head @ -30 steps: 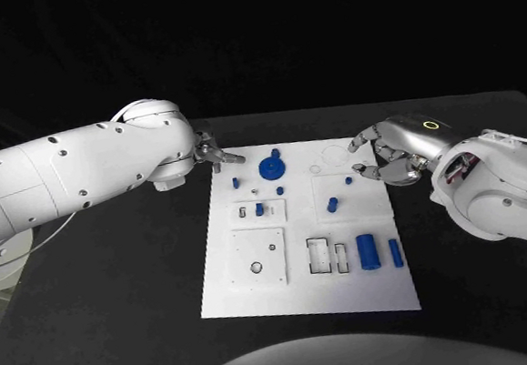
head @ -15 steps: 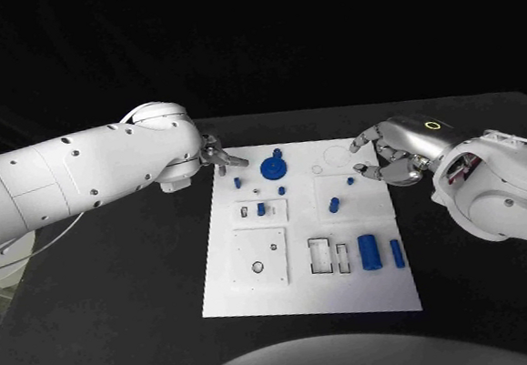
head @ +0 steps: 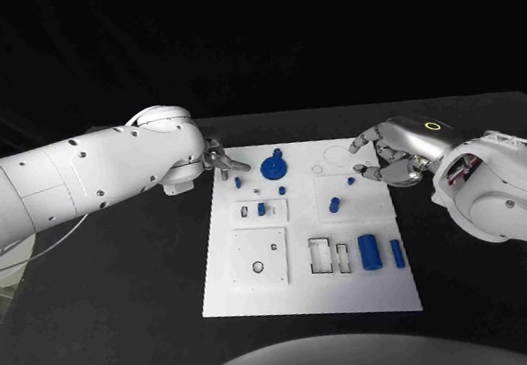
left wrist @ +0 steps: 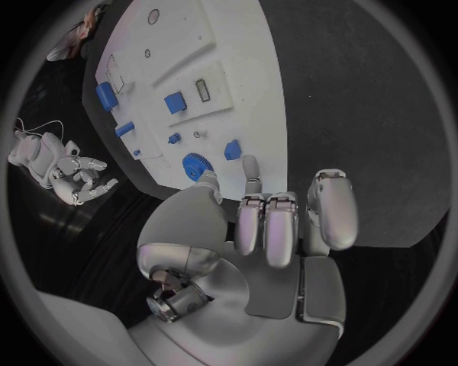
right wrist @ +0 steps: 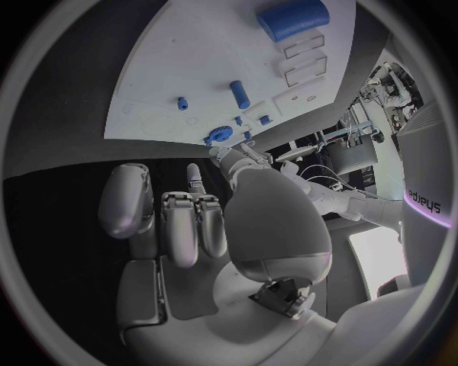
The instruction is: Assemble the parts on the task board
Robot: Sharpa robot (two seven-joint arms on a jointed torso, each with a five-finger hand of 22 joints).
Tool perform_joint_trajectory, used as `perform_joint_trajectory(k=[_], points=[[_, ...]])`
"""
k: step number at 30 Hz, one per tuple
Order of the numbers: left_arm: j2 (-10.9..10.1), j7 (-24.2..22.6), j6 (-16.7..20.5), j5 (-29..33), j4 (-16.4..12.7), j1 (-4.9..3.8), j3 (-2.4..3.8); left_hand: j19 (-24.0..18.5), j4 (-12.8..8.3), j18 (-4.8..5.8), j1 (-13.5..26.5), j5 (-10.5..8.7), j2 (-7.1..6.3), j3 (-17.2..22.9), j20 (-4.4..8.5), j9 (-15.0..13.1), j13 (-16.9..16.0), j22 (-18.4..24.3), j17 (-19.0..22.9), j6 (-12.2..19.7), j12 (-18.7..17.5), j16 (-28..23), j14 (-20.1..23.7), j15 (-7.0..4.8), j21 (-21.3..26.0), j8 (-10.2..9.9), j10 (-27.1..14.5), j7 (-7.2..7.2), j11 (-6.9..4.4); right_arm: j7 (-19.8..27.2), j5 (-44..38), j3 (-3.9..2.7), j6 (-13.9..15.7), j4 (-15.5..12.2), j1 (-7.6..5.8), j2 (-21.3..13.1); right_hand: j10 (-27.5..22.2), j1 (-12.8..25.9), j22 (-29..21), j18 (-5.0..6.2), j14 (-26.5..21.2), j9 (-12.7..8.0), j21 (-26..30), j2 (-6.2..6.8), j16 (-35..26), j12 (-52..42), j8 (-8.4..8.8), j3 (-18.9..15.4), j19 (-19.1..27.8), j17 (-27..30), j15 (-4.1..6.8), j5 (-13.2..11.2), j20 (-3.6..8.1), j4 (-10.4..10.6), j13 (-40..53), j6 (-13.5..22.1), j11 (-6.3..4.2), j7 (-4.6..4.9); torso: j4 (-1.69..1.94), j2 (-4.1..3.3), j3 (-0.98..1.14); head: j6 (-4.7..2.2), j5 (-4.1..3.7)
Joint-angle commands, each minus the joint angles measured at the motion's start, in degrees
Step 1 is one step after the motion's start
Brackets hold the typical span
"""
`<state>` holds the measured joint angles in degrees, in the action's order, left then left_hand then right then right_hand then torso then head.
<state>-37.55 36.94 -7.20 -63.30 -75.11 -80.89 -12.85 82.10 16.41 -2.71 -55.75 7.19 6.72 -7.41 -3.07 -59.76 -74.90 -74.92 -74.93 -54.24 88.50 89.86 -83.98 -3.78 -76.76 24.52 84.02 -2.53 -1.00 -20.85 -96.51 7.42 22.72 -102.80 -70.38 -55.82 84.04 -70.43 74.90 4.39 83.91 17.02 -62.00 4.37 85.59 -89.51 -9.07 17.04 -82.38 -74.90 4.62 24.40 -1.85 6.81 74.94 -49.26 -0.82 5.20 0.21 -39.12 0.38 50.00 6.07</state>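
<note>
- Black worktop (head: 119, 285) carries the task board (head: 308, 291), centred for both arms.
- Left hand (head: 220, 161), fingers curled on nothing, waits at ten o'clock beside the blue gear (head: 272, 166).
- Right hand (head: 388, 156), likewise curled and holding nothing, waits at two o'clock.

The white task board (head: 306, 273) is lying on the black table (head: 119, 285). The left hand (head: 221, 161) is hovering at the board's far left corner, the right hand (head: 385, 154) at its far right edge, both holding nothing.

Matte black rectangular table (head: 119, 285), spread beneath all else. Thin white cable (head: 35, 247) draped just off table's left edge.
</note>
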Motion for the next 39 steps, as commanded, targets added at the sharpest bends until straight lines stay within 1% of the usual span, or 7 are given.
perform_joint_trajectory(k=[1,4,10,16,22,33,39], points=[[0.2,-0.4,-1.5,1.1,0.1,0.11,0.01,-0.3,0.1,-0.63,-0.6,0.74,0.20,-0.4,-0.13,0.1,-13.9,-10.6,-15.1,-0.3,-0.4,0.1,-6.0,0.53,0.4,-0.4,4.4,-0.32,0.24,0.0,-0.2,-0.01,0.4,0.0,0.02,0.0,5.3,-0.2,8.2,0.81,4.8,-0.1,0.2,-0.48,-0.2,0.4,-0.22,0.2,0.0,-8.7,-0.33,0.3,-0.16,0.0,14.2,-0.3,0.18,-0.08,-0.04,-0.02,-0.02,0.00,-0.11],[0.2,-0.3,-1.6,1.6,0.1,0.19,0.01,-0.3,0.1,-0.64,-0.8,1.37,0.32,-0.5,-0.15,0.1,-13.9,-10.6,-15.1,-0.3,-0.4,0.1,-6.0,0.54,0.4,-0.6,4.4,-0.33,0.25,-0.1,-0.2,-0.01,0.4,0.0,0.02,0.0,5.3,-0.2,8.2,0.83,4.7,-0.1,0.3,-0.49,-0.2,0.4,-0.21,0.3,0.1,-8.6,-0.33,0.3,-0.16,-0.1,14.2,-0.3,0.18,-0.07,-0.05,-0.02,-0.01,0.00,-0.16],[0.2,-0.2,-1.9,2.5,0.2,0.47,0.00,-0.4,-0.1,-0.66,-2.2,3.58,0.55,-0.6,-0.18,0.0,-13.8,-10.6,-15.1,-0.5,-0.4,0.1,-6.0,0.56,0.6,-1.2,4.4,-0.32,0.26,-0.2,-0.2,-0.01,0.3,0.0,0.02,0.0,5.3,-0.3,8.2,0.84,4.7,-0.1,0.4,-0.50,-0.2,0.4,-0.21,0.3,0.1,-8.6,-0.32,0.3,-0.16,-0.1,14.2,-0.3,0.18,-0.07,0.01,0.00,-0.02,0.00,-0.24],[0.2,-0.2,-1.8,3.0,0.2,0.72,0.00,-0.4,-0.5,-0.69,-4.9,7.66,0.80,-0.2,-0.15,-0.2,-13.9,-10.6,-15.1,-0.6,-0.4,0.1,-6.0,0.52,0.8,-2.0,4.4,-0.22,0.18,-0.1,-0.2,-0.01,0.2,0.1,0.02,0.1,5.2,-0.4,8.2,0.85,4.7,-0.2,0.4,-0.64,-0.2,0.5,-0.21,0.4,0.1,-8.6,-0.32,0.4,-0.15,-0.1,14.1,-0.4,0.19,-0.05,0.04,-0.03,-0.03,0.00,-0.37],[0.4,-0.2,-1.9,3.1,0.2,0.94,0.00,-0.4,-0.5,-0.69,-5.4,8.36,0.84,-0.1,-0.14,-0.3,-13.9,-10.6,-15.1,-0.7,-0.4,0.1,-6.0,0.50,0.9,-2.2,4.4,-0.19,0.17,0.0,-0.1,0.00,0.3,0.5,0.14,0.3,5.0,-0.5,8.0,0.95,4.7,-0.2,1.0,-0.75,-0.3,0.7,-0.22,0.6,0.3,-8.4,-0.33,0.5,-0.15,-0.2,13.9,-0.4,0.21,-0.03,0.00,-0.06,-0.04,0.00,-0.23],[0.7,-0.2,-1.7,3.1,0.4,1.12,0.02,-0.4,-0.6,-0.70,-6.6,10.05,0.95,0.2,-0.10,-0.5,-13.9,-10.6,-15.1,-0.8,-0.4,0.1,-6.0,0.46,0.9,-2.5,4.4,-0.12,0.11,0.2,0.4,0.00,0.2,0.9,0.30,0.7,4.9,-0.8,7.9,1.03,4.6,-0.3,1.5,-0.87,-0.6,0.9,-0.24,0.8,0.4,-8.1,-0.35,0.6,-0.16,-0.3,13.7,-0.5,0.23,0.00,0.02,-0.02,-0.01,0.00,-0.39],[0.7,-0.3,-1.5,3.1,0.5,1.13,0.02,-0.4,-0.6,-0.70,-7.1,11.02,0.98,0.4,-0.08,-0.6,-13.9,-10.6,-15.1,-0.8,-0.4,0.1,-6.0,0.43,0.9,-2.7,4.4,-0.10,0.08,0.2,0.6,0.00,0.2,1.0,0.31,0.8,4.8,-0.8,7.8,1.06,4.6,-0.4,1.7,-0.88,-0.7,1.0,-0.23,0.8,0.5,-8.0,-0.35,0.6,-0.16,-0.4,13.6,-0.5,0.24,0.01,0.00,0.02,-0.05,0.00,-0.49]])
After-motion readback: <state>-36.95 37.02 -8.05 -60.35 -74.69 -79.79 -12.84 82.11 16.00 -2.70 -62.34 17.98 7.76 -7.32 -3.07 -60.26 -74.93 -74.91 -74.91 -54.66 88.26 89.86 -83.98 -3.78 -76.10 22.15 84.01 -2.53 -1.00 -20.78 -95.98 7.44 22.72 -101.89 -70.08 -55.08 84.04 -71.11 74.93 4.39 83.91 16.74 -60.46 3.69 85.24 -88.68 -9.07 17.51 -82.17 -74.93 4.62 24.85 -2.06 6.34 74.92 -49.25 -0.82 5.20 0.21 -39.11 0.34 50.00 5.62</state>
